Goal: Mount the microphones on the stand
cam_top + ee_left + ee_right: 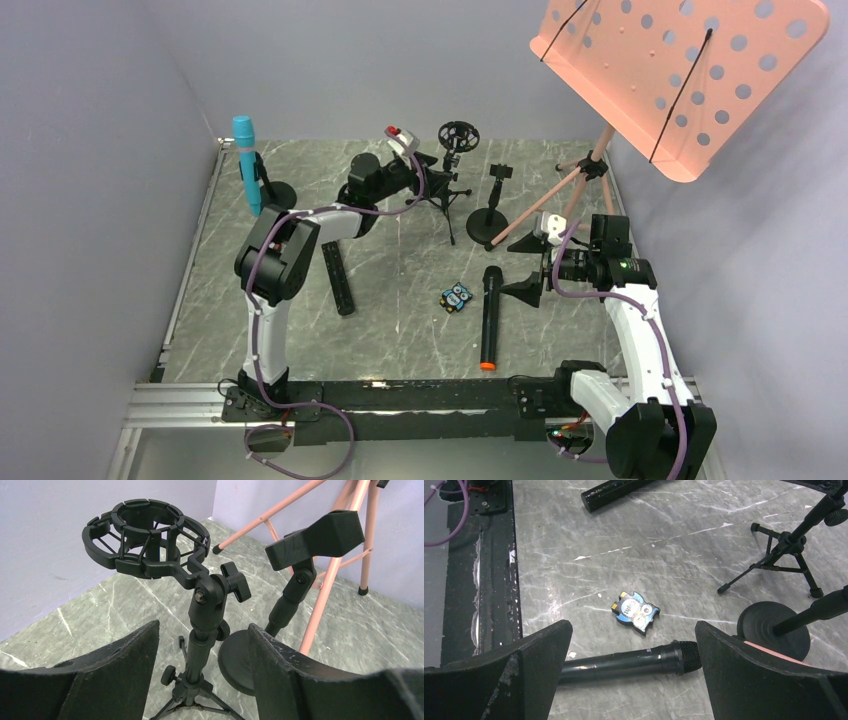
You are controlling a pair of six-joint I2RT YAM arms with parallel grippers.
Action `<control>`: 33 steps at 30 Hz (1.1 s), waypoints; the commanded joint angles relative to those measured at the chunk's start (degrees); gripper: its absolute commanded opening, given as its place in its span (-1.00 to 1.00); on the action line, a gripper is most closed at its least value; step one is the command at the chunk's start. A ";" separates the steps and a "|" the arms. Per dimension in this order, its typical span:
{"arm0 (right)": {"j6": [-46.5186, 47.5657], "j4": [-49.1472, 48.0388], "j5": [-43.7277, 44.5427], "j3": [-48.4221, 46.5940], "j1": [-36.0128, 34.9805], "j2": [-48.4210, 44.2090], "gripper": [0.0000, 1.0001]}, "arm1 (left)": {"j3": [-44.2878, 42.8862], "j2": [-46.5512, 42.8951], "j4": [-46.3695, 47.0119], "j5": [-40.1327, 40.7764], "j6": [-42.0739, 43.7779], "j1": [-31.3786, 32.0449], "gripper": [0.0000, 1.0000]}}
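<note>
The right gripper (631,630) hangs wide open, empty, over the black microphone (624,662) — ready to grab. The left gripper (204,626), open and empty too, faces the stand (205,602).

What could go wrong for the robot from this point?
1. The right tool hangs open over the black microphone, and the owl figure lies close beside it. Closing might catch or knock the owl.
2. The left tool is open right at the slim tripod stand with the ring-shaped holder. A nudge could tip it.
</note>
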State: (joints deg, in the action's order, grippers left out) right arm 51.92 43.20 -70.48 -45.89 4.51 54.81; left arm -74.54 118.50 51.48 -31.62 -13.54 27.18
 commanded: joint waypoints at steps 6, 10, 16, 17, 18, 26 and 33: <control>2.31 -0.14 -0.07 -1.05 0.15 -0.09 0.99 | -5.27 1.26 -1.34 4.52 4.89 3.02 0.23; 2.48 0.01 0.04 -1.13 0.10 -0.14 0.99 | -7.31 1.83 -4.09 7.51 6.04 3.52 0.06; 2.61 0.13 0.19 -1.22 0.14 -0.22 0.99 | -8.15 2.56 -4.46 8.94 6.15 3.90 -0.17; 2.72 0.21 0.18 -1.22 0.14 -0.23 0.99 | -8.28 2.60 -4.80 8.78 6.22 3.91 -0.17; 2.74 0.29 0.16 -1.22 0.14 -0.23 0.99 | -8.42 2.61 -4.92 8.65 6.43 4.00 -0.17; 3.10 0.66 0.06 -1.40 0.19 -0.09 0.99 | -9.44 2.79 -6.50 8.21 8.45 4.22 -0.21; 3.27 0.88 0.16 -1.40 0.14 -0.23 1.00 | -8.51 0.84 -6.65 8.84 12.67 4.22 -0.98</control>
State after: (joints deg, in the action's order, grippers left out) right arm 53.17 43.70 -69.43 -45.89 4.51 54.81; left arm -81.56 120.73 43.79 -23.97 -5.04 31.22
